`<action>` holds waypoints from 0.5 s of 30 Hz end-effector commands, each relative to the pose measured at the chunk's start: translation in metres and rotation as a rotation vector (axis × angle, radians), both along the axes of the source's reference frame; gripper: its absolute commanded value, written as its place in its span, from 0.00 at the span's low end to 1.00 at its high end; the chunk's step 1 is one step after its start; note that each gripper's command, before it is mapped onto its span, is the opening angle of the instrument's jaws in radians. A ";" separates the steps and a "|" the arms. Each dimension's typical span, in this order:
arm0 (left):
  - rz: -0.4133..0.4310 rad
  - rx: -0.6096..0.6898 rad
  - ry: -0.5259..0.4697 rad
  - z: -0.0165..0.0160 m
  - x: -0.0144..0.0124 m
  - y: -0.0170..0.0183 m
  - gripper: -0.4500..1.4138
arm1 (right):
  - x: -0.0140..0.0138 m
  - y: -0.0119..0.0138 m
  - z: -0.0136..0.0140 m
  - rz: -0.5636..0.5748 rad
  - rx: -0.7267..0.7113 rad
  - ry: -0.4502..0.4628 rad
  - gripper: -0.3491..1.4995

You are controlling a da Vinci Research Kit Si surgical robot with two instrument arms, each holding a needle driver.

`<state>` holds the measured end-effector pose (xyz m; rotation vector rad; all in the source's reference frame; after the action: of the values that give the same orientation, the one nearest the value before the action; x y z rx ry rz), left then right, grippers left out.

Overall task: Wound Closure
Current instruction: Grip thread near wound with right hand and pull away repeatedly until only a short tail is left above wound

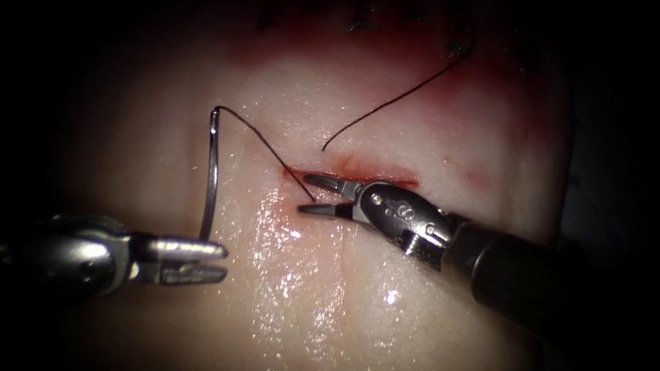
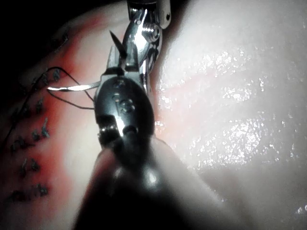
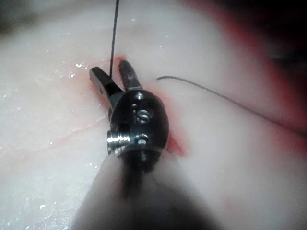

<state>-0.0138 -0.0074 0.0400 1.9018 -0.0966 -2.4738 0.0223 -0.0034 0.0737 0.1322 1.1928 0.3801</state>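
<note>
My left tool [image 1: 223, 262] sits low on the left of the tissue [image 1: 344, 288], shut on the curved needle [image 1: 214, 172] near its pointed end. The needle stands free of the tissue, left of the cut [image 1: 405, 183], with its thread end uppermost. In the left wrist view the needle [image 2: 72, 87] juts sideways from the tool. Dark thread [image 1: 261, 141] runs from the needle's top down to the cut's left end and passes between the open jaws of my right tool [image 1: 304, 194], which hold nothing. In the right wrist view the right tool [image 3: 108, 67] and the thread [image 3: 115, 33] show the same.
A loose thread tail [image 1: 399, 96] rises from the tissue just beyond the cut and curves off to the far right. Earlier dark stitches [image 1: 361, 17] line the far edge, also seen as stitches [image 2: 33, 139]. Red fluid [image 1: 344, 165] stains the tissue around the cut.
</note>
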 end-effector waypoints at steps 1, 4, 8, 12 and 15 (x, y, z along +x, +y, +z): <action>0.000 -0.002 -0.002 0.0004 -0.0006 0.0004 0.05 | 0.0004 -0.0002 0.0007 0.000 -0.004 0.002 0.11; -0.001 0.003 -0.002 0.0004 -0.0005 0.0004 0.05 | 0.0003 -0.0004 0.0007 -0.001 0.001 0.004 0.00; -0.002 0.003 -0.001 0.0003 -0.0005 0.0004 0.05 | 0.0003 -0.0001 0.0006 -0.022 0.011 -0.019 0.00; -0.002 0.003 -0.001 0.0003 -0.0005 0.0003 0.05 | 0.0004 -0.0003 0.0007 -0.029 0.018 -0.026 0.00; -0.001 0.001 -0.001 0.0004 -0.0004 0.0002 0.05 | 0.0003 -0.0013 0.0001 -0.037 0.017 -0.019 0.00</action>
<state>-0.0136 -0.0078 0.0400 1.9011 -0.0948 -2.4770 0.0221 -0.0046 0.0732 0.1625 1.1652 0.3581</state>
